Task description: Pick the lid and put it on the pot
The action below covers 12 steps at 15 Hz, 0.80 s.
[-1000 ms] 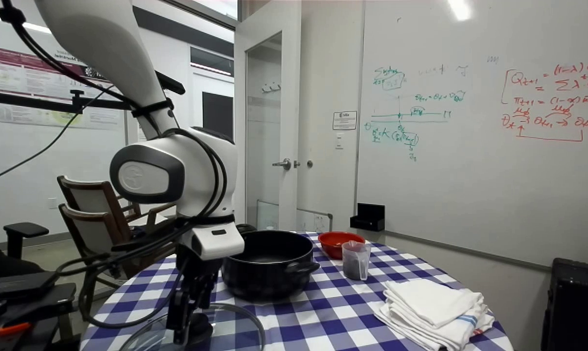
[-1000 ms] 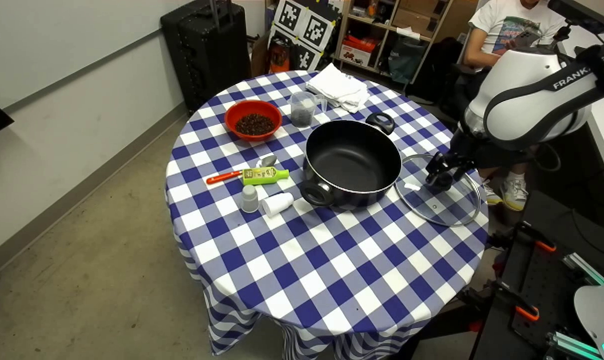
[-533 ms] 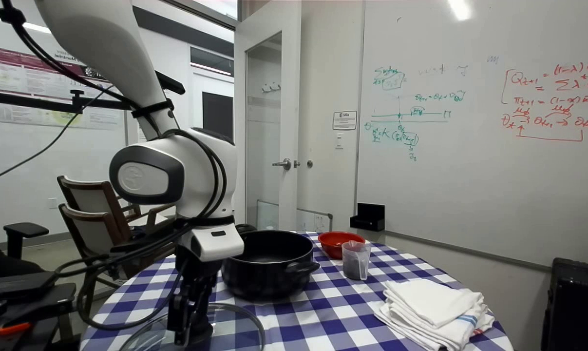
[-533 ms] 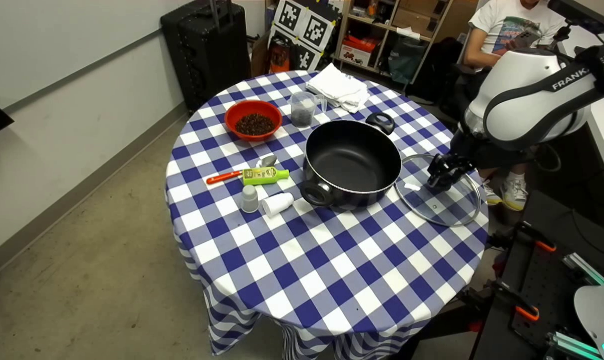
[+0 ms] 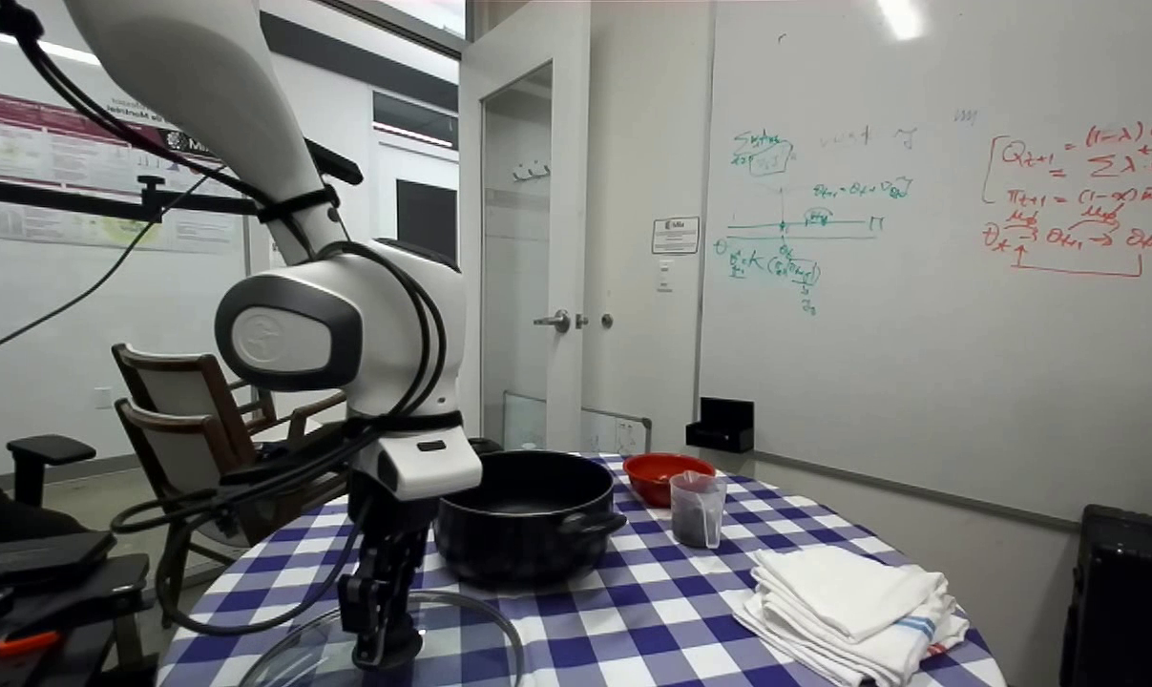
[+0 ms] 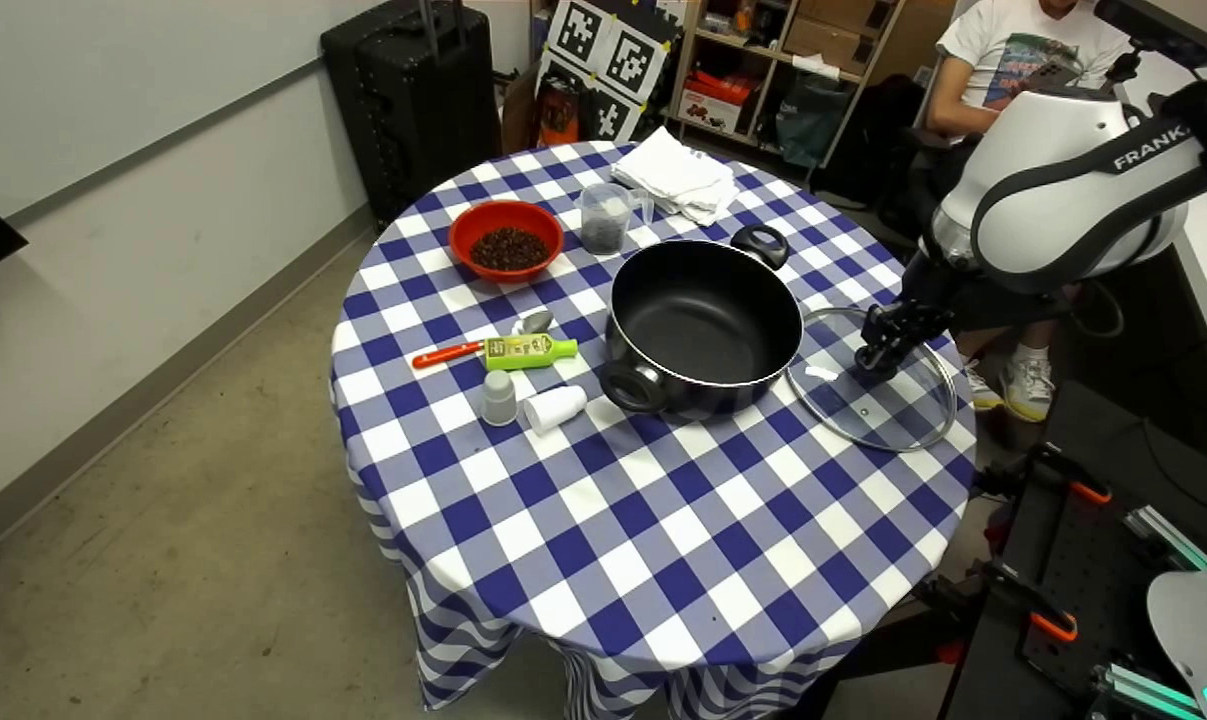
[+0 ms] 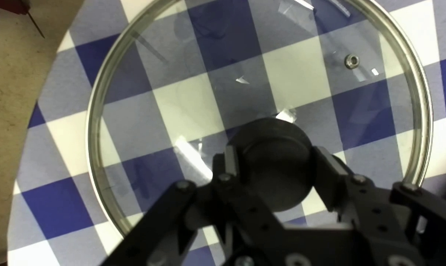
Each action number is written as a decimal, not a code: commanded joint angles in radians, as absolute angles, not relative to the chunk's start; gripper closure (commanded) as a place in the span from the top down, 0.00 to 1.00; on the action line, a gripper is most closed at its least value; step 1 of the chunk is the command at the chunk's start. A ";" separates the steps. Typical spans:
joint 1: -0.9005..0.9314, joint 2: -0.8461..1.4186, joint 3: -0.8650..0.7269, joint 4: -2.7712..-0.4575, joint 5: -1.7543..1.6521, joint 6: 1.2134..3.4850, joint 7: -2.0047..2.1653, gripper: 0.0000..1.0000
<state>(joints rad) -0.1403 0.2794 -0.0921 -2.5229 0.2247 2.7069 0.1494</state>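
In an exterior view, a red handle (image 6: 447, 355) is lying leftmost on the worktop (image 6: 663, 560), its right end being hidden by a green bottle (image 6: 530, 351). Next, a red bowl (image 6: 503, 213) is holding small dark bits (image 6: 510, 249), and a clear jug (image 6: 604, 205) is blurring its dark contents (image 6: 603, 235). The black pot (image 6: 705, 315) is standing open; in an exterior view the arm (image 5: 399, 324) is covering its left edge. The glass lid (image 6: 888, 412) is sitting just right of the pot; I am not making out whether its rim is touching worktop or pot. The gripper (image 7: 276, 164) is pinching the lid's dark knob (image 7: 276, 177), and in the wrist view it is hiding the lower rim while the upper rim is running out of sight. Further right, a seated person (image 6: 1023, 65) is showing, the head mostly cut off.
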 commanded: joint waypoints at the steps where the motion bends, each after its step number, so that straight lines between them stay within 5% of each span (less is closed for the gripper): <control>1: -0.132 0.269 -0.101 -2.530 0.216 2.710 0.153 0.26; 12: -0.098 0.045 -0.276 -2.664 -0.081 2.632 0.366 0.26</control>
<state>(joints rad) -0.1255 0.1842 -0.2114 -2.6101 0.0476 2.6881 0.2601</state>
